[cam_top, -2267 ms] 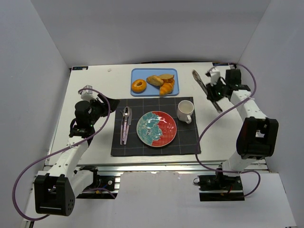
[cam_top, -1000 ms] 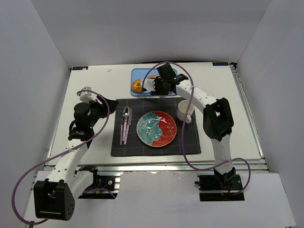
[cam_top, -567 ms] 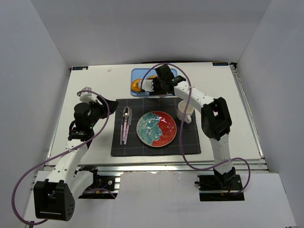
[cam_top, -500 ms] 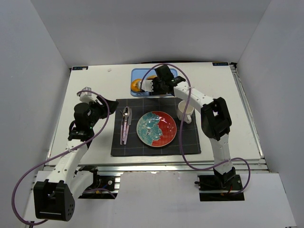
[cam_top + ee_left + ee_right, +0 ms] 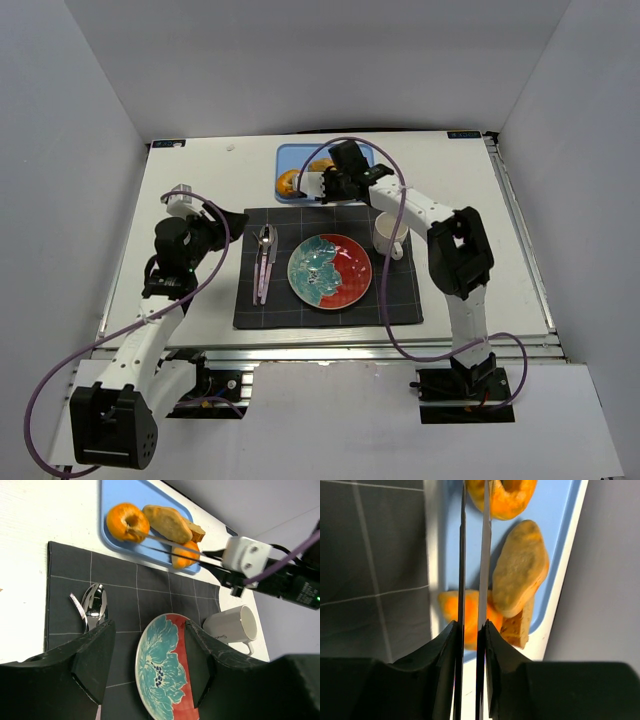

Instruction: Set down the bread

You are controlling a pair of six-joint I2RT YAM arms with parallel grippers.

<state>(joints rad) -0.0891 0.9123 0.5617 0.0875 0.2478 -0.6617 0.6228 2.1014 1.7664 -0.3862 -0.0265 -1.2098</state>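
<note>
Right hand (image 5: 469,635) just squeezed its long metal tongs (image 5: 483,555) tighter around the golden-brown ring-shaped bread (image 5: 116,524), so lifting looks next.

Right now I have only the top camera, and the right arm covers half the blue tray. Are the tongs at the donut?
Observer: Yes. The left wrist camera shows one blade of the tongs ending at the rim of the hole in the donut.
Operator: Is the donut lifted?
Observer: It does not look so. From that camera it appears to rest on the tray.
Operator: And the left gripper?
Observer: The left gripper is open and empty, above the mat near the spoon.
</note>
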